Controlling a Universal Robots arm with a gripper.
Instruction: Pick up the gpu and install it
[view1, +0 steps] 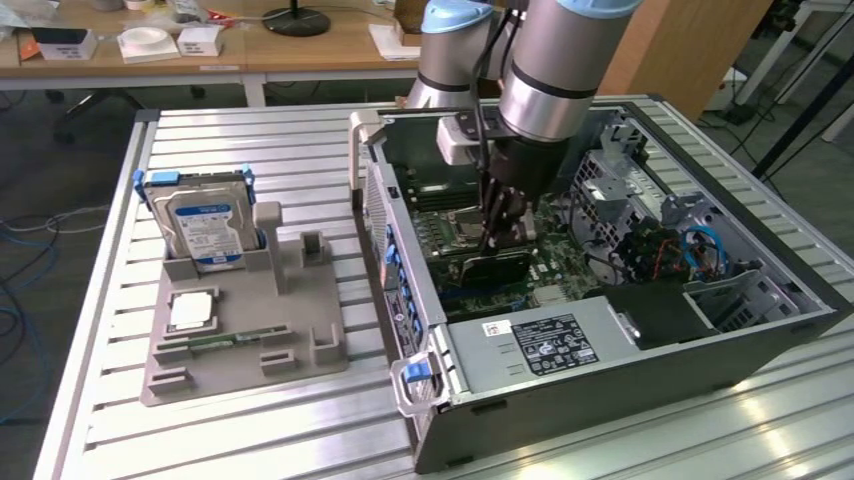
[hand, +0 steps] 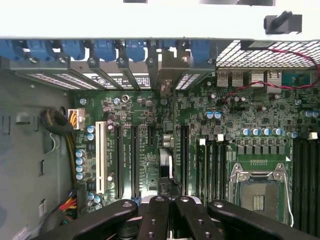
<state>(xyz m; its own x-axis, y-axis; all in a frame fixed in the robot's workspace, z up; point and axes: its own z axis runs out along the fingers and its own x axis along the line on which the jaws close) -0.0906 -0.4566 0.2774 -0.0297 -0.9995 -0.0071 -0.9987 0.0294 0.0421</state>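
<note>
Exterior view: end effector (view1: 507, 235) inside computer case (view1: 747, 330) (above motherboard (hand: 150, 130)).

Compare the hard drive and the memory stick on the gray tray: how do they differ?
Pose: the hard drive stands upright in its holder; the memory stick lies low along the tray.
Look: the hard drive is silver with a blue-and-white label and blue side rails; the memory stick is green.
Size: the hard drive is broad and bulky; the memory stick is a slim, narrow strip.
Shared: both sit on the gray tray, outside the computer case.
</note>
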